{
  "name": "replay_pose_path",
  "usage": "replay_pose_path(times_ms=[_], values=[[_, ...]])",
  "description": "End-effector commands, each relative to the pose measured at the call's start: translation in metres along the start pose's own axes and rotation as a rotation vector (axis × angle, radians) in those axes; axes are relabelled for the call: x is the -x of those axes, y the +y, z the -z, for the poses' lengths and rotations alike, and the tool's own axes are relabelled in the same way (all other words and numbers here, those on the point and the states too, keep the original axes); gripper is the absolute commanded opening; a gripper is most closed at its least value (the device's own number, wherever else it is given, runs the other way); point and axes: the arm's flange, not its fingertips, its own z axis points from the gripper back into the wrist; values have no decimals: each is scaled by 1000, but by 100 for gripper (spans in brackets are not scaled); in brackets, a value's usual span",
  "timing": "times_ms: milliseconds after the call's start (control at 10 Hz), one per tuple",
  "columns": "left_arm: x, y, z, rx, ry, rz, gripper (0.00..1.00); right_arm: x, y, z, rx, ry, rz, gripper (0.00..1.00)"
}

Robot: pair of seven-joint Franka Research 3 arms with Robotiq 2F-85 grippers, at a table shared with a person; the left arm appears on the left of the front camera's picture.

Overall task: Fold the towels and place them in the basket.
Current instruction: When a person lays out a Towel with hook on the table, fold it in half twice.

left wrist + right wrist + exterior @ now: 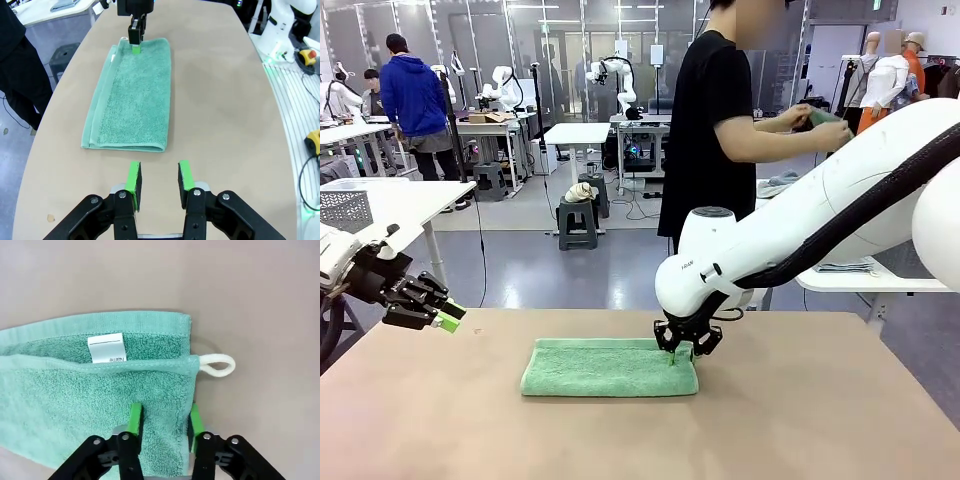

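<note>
As fingers (135, 421) straddle towel (75, 390) edge, tabletop (260, 290) beyond

A tan table (820, 420) is carrying one mint green towel (610, 368), lying folded flat just toward twelve o'clock of centre, long edges running nine-to-three.

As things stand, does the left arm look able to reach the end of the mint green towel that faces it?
Probably yes. Only bare table lies between the open left gripper and that end of the mint green towel; the right gripper stands at the opposite end.
</note>
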Motion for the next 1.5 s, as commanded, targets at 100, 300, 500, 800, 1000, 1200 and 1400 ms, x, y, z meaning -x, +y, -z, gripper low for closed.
replay_pose_path(times_ms=[100, 300, 500, 800, 1000, 1200, 1400], values=[[-1, -1, -2, 2, -11, 15, 40, -2, 2, 8, 18, 14, -6, 0], [-1, -1, -2, 2, -11, 15, 40, -2, 0, 8, 23, 17, -14, 12], [-1, -1, -2, 2, -11, 15, 40, -1, -20, 1, 25, 30, -58, 0], [-1, -1, -2, 2, -11, 15, 40, 8, -71, -27, 90, 8, -160, 0], [-1, -1, -2, 2, -11, 15, 40, 10, -89, -37, 123, 4, -163, 0], [-1, -1, -2, 2, -11, 15, 40, 14, -83, -53, 136, -18, -172, 0], [-1, -1, -2, 2, -11, 15, 40, 19, -43, -85, 168, -56, -204, 0]])
